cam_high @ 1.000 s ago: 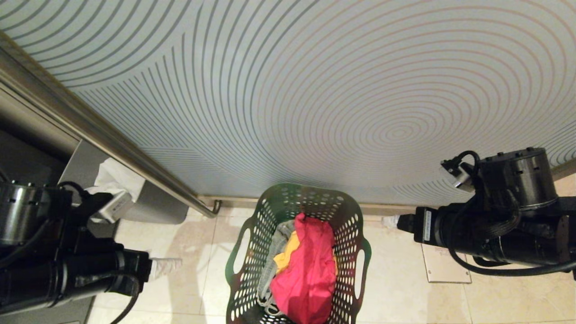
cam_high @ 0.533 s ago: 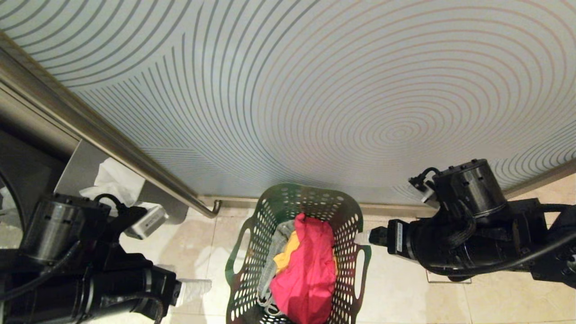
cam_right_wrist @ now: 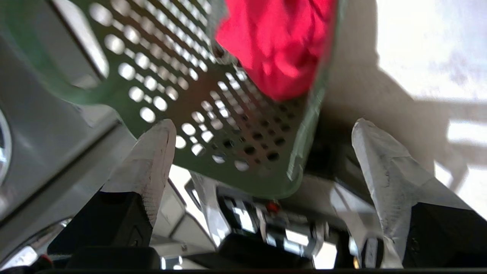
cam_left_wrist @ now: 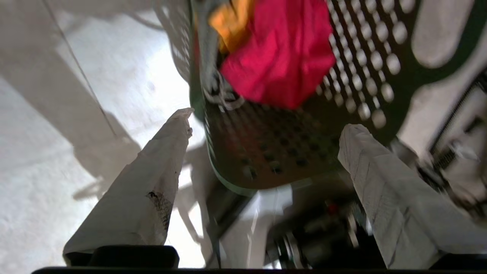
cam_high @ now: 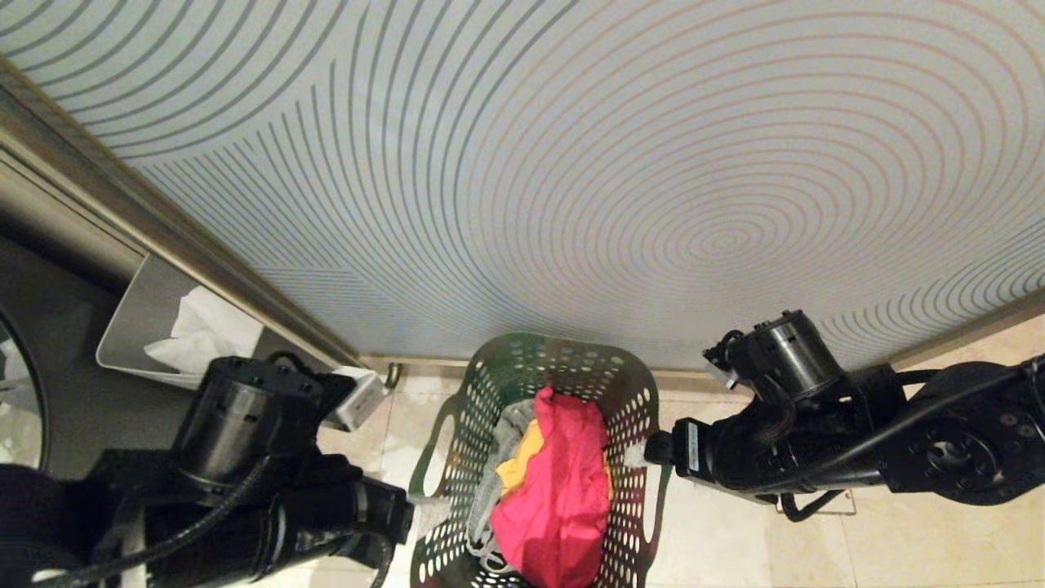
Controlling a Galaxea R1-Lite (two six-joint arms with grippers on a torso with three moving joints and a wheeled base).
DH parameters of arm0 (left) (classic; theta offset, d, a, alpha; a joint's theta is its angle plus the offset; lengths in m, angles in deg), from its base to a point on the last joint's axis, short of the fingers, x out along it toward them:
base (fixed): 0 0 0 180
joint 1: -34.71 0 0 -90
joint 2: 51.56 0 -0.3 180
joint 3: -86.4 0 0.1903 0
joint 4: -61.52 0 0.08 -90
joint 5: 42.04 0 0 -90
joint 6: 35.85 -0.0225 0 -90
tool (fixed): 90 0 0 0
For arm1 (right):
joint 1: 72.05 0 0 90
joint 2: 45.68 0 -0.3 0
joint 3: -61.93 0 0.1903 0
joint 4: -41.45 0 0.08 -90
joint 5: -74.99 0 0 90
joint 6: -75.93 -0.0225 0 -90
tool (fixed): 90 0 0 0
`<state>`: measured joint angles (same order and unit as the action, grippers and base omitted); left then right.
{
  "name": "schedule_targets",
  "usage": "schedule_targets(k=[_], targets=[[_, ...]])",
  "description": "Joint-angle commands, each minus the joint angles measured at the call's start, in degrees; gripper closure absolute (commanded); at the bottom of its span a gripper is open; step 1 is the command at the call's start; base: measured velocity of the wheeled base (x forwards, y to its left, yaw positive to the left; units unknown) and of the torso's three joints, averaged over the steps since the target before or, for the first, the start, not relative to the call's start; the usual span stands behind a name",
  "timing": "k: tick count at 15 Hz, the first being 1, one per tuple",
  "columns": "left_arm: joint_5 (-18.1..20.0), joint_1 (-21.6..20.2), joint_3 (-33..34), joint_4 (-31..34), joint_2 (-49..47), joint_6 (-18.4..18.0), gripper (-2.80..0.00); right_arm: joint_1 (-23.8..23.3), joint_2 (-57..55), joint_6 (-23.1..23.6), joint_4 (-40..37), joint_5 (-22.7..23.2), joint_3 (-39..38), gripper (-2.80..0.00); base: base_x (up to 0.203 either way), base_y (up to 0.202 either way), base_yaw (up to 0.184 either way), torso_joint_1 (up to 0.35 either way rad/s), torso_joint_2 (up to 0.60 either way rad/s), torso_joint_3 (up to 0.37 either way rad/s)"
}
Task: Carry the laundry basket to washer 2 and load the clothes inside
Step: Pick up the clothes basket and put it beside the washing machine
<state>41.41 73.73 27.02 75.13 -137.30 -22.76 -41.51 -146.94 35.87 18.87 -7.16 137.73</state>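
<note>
Flanking the laundry basket (cam_high: 535, 457) at lower centre of the head view, the left gripper (cam_high: 429, 510) and right gripper (cam_high: 641, 453) meet its side walls. Only the wrist views show both claws spread wide, rim between fingers (cam_left_wrist: 144, 198). The clothes (cam_high: 551, 490) lie inside; beyond, a striped panel (cam_high: 571, 163).

One green laundry basket (cam_high: 535, 384) stands at the lower centre of the head view. Three garments lie in it: one pink-red (cam_high: 555, 490), one yellow-orange (cam_high: 516, 467), one grey (cam_high: 500, 445). One grey bin (cam_high: 131, 327) sits at the left edge, with one white sheet (cam_high: 200, 335) inside. Two robot arms show, one in each lower corner.
</note>
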Motion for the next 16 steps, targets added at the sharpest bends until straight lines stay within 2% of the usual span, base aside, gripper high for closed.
schedule_targets(k=[1,3,6,9,13,16], targets=[[-4.6,1.2,-0.1,-7.7,-7.6,-0.1,-2.80,0.0,-1.7,-1.9,-1.6,1.0,1.7,-2.80,0.000,0.000,0.000,0.000,0.00,0.000],[-9.3,1.4,-0.2,-11.9,-10.3,-0.8,-2.80,0.0,-1.7,-2.0,-1.8,2.9,2.0,-2.80,0.000,0.000,0.000,0.000,0.00,0.000],[-13.3,1.2,-0.1,-14.8,-11.5,-4.7,-2.80,0.0,-1.8,-1.9,-2.6,3.0,2.1,-2.80,0.000,0.000,0.000,0.000,0.00,0.000],[-15.0,0.8,-0.1,-17.7,-13.9,-5.4,-2.80,0.0,-2.0,-2.0,-3.5,5.0,2.1,-2.80,0.000,0.000,0.000,0.000,0.00,0.000],[-15.1,-1.0,0.0,-19.2,-16.1,-5.4,-2.80,0.0,-4.4,-1.8,-3.2,5.2,3.3,-2.80,0.000,0.000,0.000,0.000,0.00,0.000],[-15.6,-1.3,-0.2,-21.9,-18.1,-5.7,-2.80,0.0,-4.6,-1.9,-3.0,8.1,3.8,-2.80,0.000,0.000,0.000,0.000,0.00,0.000]])
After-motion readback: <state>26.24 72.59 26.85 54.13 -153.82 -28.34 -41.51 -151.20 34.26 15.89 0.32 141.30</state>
